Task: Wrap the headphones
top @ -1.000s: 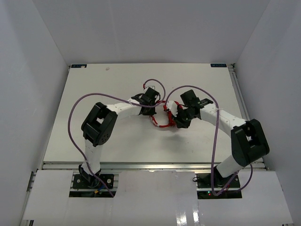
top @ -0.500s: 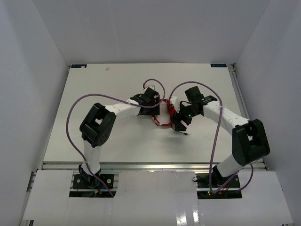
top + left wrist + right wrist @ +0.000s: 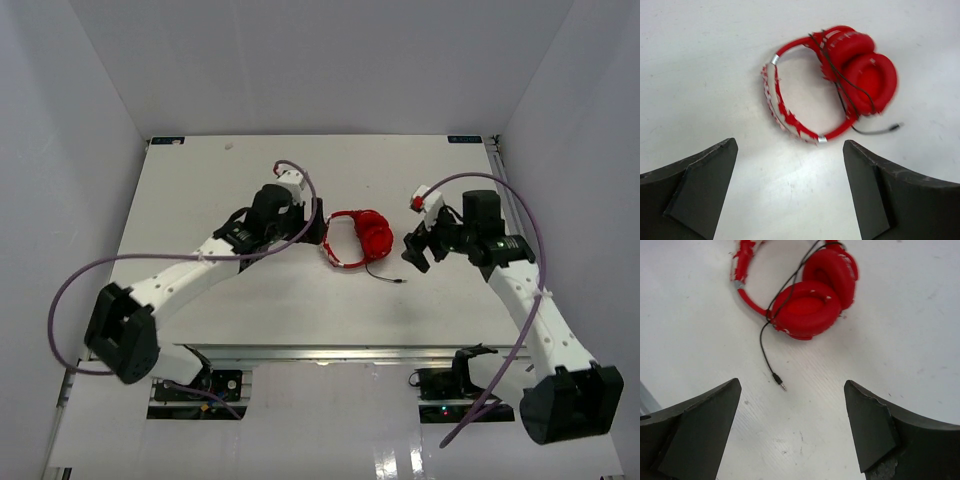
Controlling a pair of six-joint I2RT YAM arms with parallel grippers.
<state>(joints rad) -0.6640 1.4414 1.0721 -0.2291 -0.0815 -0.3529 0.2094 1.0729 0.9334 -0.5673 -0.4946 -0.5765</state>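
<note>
The red headphones (image 3: 358, 238) lie flat mid-table, their two padded cups (image 3: 862, 67) side by side and the red-and-white headband (image 3: 782, 107) curving to the left. Their thin black cable (image 3: 790, 282) is looped over the cups, and its short loose tail ends in a plug (image 3: 781, 385) on the table. My left gripper (image 3: 314, 228) hovers just left of the headband, open and holding nothing (image 3: 790, 145). To the right of the cups my right gripper (image 3: 412, 252) is also open, with the plug and the headphones in front of it (image 3: 792, 383).
The white table (image 3: 200, 200) is walled in on the left, right and back. An aluminium rail (image 3: 320, 350) runs along the near edge. Thick purple robot cables (image 3: 70, 290) (image 3: 520, 205) arc off both arms.
Both grippers have gone from shut to open and let go of the headphones. The left arm pulled back left and the right arm pulled back right, leaving the headphones lying free.
</note>
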